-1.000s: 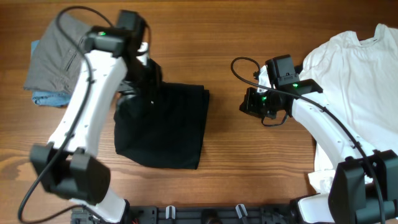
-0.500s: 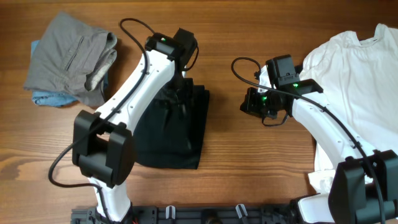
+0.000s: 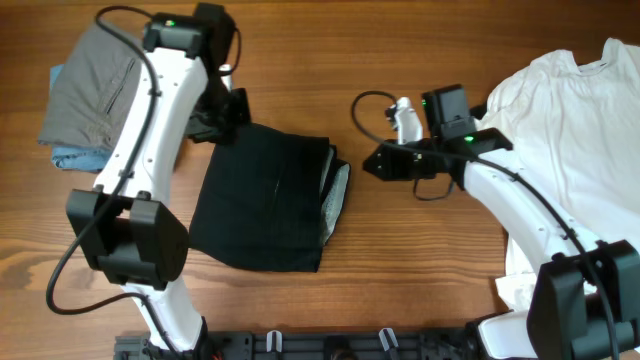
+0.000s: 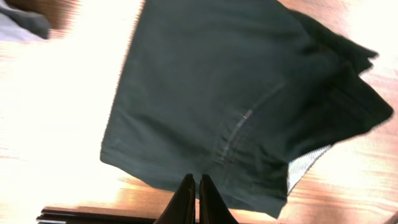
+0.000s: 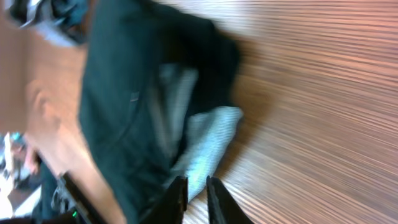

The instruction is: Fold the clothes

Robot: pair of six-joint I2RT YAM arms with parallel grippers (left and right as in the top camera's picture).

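The black garment (image 3: 262, 205) lies folded on the table left of centre, with its pale grey inner edge (image 3: 339, 197) turned out on the right side. My left gripper (image 3: 218, 120) is shut and empty by the garment's far left corner. In the left wrist view its fingers (image 4: 194, 190) hang over the garment's (image 4: 217, 81) near hem. My right gripper (image 3: 372, 165) points left, just off the grey edge and apart from it. Its fingers (image 5: 192, 190) are almost together and hold nothing, with the grey edge (image 5: 208, 140) beyond them.
A grey piece (image 3: 100, 85) lies on a blue piece (image 3: 72, 158) at the far left. A white T-shirt (image 3: 580, 140) is spread along the right side, under the right arm. Bare wood (image 3: 420, 260) lies between the garments.
My left arm has swung back from the black garment's right top to its far left corner. The garment's grey inner edge now shows on the right. My right gripper has moved left toward it.
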